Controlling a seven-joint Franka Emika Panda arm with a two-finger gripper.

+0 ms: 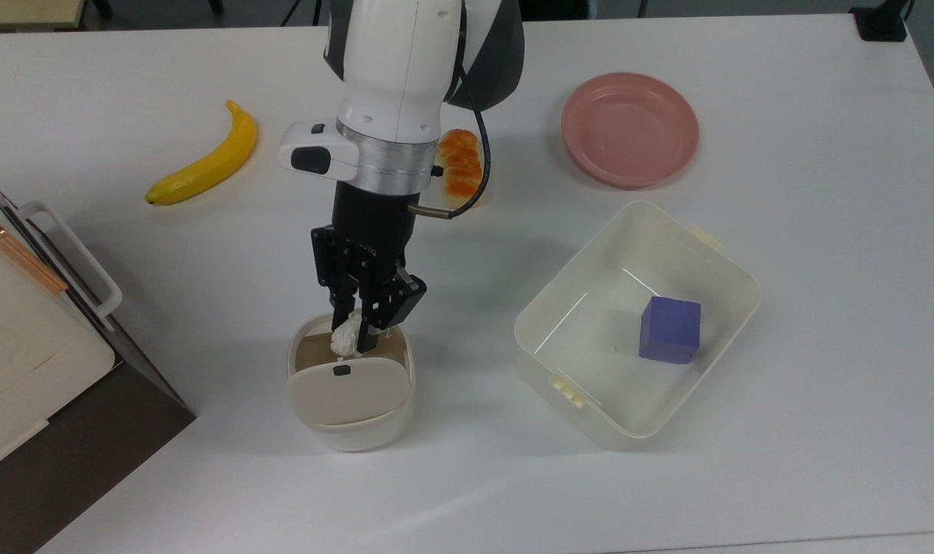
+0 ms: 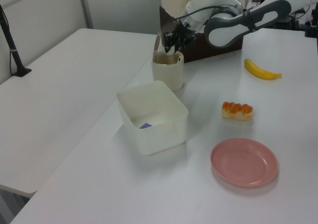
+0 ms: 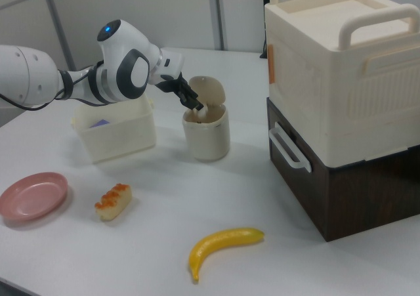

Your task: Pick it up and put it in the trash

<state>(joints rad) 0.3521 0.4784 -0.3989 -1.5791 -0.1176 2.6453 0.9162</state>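
1 pincer [image 1: 357,327], mine, hangs fingers-down over the open mouth of the trash [image 1: 350,400], with its black fingers opening to release the paper wad [image 1: 345,337]. In the top view the wad sits just above the bin's tan inner opening, at 12 o'clock from the beige flap lid [image 1: 342,392], which is tilted up on the bin's 6 o'clock side. In the right view the pincer [image 3: 194,107] reaches in from the right view's left and the lid stands raised behind the bin [image 3: 206,137]; in the left view the pincer [image 2: 171,46] meets the top of the bin [image 2: 167,71].

The other things on the white desk [image 1: 821,231], placed by clock face from the bin in the top view:
- banana [image 1: 205,164], at 11 o'clock, well apart;
- bread roll [image 1: 459,165], at 1 o'clock, partly behind my arm [image 1: 405,85];
- pink plate [image 1: 630,129], farther out at 1 o'clock;
- cream tub [image 1: 713,254], at 3 o'clock, with a blue cube [image 1: 670,329] lying inside it;
- brown and cream case [image 1: 21,338], at 9 o'clock, at the desk's edge, with a handle on its side.

The right view shows the case [image 3: 341,92] as a cream box with top handles stacked on a dark brown base.
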